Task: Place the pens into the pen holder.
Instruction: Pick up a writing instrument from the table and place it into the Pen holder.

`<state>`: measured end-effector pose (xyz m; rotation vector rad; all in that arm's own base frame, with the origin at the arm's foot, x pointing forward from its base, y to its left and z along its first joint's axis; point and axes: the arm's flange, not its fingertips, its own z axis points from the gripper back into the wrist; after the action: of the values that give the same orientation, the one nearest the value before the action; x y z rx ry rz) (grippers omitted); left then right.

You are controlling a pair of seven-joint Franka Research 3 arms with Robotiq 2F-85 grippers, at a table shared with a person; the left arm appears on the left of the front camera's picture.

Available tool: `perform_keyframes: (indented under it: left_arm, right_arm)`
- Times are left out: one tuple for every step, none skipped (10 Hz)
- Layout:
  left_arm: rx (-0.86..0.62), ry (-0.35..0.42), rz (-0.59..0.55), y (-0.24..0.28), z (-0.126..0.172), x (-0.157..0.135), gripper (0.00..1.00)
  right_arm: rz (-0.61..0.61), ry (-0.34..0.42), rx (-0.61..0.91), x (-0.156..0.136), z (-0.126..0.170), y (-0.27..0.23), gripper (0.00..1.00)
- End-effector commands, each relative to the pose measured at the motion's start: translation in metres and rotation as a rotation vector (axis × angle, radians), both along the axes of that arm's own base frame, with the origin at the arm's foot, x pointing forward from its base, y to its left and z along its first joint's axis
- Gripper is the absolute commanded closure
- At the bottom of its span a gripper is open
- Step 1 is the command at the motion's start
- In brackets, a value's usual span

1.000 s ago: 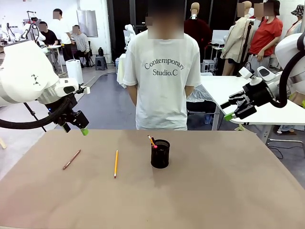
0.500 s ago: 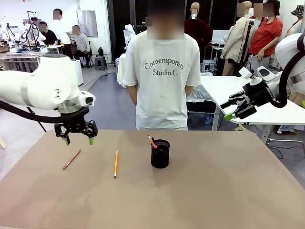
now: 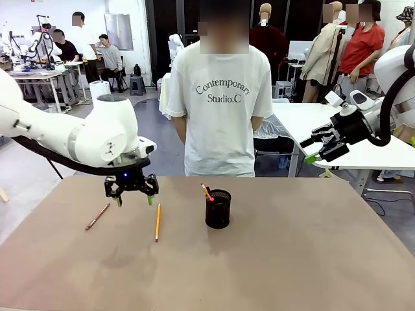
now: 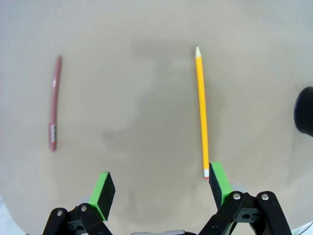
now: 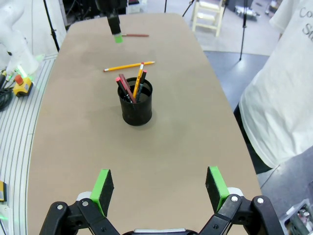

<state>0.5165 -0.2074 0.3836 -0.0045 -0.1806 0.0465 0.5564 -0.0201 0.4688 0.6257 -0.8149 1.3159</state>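
The left gripper (image 3: 134, 201) hovers wide open and empty near the yellow-orange pen (image 3: 157, 222). The right gripper (image 3: 307, 150) is also open and empty.

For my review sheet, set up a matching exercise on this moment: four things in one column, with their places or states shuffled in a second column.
Things
1. yellow pencil
2. reddish-brown pen
3. pen holder
4. right gripper

Places or states
A. stands upright on the table with pens sticking out
B. lies flat on the table, farthest to the robot's left
C. open, held in the air at the robot's right
D. lies flat between the other loose pen and the black mesh cup

Pairs: 1-D, 2-B, 3-A, 4-C
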Motion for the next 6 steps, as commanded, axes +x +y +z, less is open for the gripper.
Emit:
perform_keyframes:
  left_arm:
    - [0.097,-0.057,0.034,-0.011,-0.019,0.011,0.0]
    - [0.126,-0.073,0.038,-0.019,-0.028,0.016,0.0]
    - [0.127,-0.09,0.043,-0.026,-0.035,0.023,0.0]
    - [0.117,-0.096,0.049,-0.028,-0.039,0.032,0.0]
    - [0.11,-0.093,0.063,-0.03,-0.043,0.041,0.0]
    - [0.099,-0.092,0.073,-0.034,-0.046,0.046,0.0]
  right_arm:
    - [-0.011,0.009,-0.014,0.001,0.003,0.001,0.0]
    - [-0.011,0.009,-0.014,0.001,0.003,0.001,0.0]
    - [-0.011,0.009,-0.014,0.001,0.003,0.001,0.0]
    - [-0.011,0.009,-0.014,0.001,0.003,0.001,0.0]
    - [-0.011,0.009,-0.014,0.001,0.003,0.001,0.0]
    - [-0.011,0.009,-0.014,0.001,0.003,0.001,0.0]
